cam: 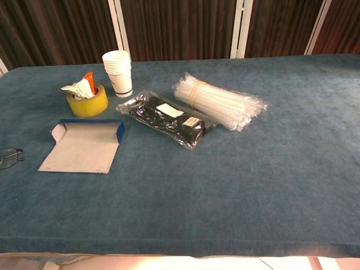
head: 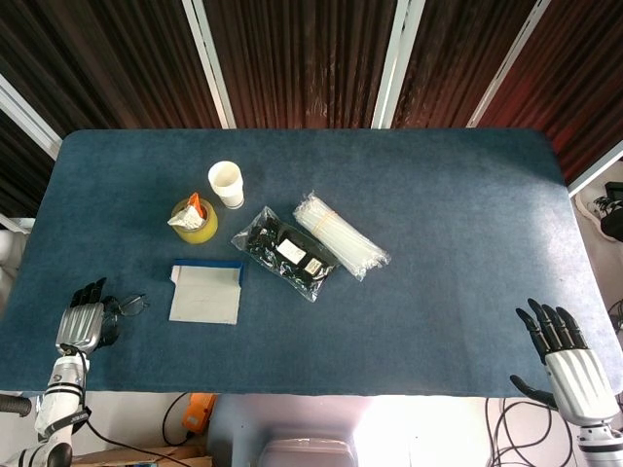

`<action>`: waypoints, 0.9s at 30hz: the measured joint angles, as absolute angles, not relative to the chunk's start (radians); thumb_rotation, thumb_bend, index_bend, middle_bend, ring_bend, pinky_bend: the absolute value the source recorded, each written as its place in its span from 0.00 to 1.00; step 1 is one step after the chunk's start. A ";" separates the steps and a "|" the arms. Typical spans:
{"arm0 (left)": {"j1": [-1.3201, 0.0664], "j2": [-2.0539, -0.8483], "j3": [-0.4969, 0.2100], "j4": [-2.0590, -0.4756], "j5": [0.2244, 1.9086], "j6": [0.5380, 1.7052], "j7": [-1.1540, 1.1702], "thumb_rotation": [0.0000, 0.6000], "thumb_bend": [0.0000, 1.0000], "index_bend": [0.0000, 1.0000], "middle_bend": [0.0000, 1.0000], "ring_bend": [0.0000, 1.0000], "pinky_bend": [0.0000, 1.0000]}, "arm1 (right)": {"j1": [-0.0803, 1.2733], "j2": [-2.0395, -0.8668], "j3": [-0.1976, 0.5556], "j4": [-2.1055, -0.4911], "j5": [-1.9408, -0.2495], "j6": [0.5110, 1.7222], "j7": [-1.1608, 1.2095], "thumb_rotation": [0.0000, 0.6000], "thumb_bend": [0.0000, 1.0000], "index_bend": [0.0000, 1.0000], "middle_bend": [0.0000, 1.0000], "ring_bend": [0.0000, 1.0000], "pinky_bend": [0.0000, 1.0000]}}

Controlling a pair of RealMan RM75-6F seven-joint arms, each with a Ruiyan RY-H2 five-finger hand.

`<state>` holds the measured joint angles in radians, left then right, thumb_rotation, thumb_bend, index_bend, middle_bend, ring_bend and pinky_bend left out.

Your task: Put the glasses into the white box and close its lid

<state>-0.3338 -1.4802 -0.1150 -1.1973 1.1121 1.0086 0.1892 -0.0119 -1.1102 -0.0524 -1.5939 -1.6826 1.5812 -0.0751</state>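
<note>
The thin-framed glasses (head: pixel 128 305) are at the table's near-left edge, left of the white box (head: pixel 205 295); the chest view shows only one lens (cam: pixel 8 157) at its left border. My left hand (head: pixel 82 324) is just left of the glasses, its dark fingers reaching their left end, and it seems to hold them there. The white box (cam: pixel 81 148) lies open and empty, its blue-edged rim on the far side. My right hand (head: pixel 568 367) hangs off the near-right table edge with its fingers spread and nothing in it.
Beyond the box stand a yellow tape roll (head: pixel 195 220) with a packet on it and a stack of paper cups (head: pixel 226 183). A clear bag of black items (head: pixel 287 254) and a bundle of clear straws (head: pixel 341 234) lie mid-table.
</note>
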 measured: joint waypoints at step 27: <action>-0.341 -1.464 -0.093 -1.211 1.200 1.028 0.093 1.00 0.41 0.62 0.11 0.00 0.09 | -0.014 -1.103 -0.053 -1.600 -1.686 1.570 -0.078 1.00 0.28 0.00 0.00 0.00 0.00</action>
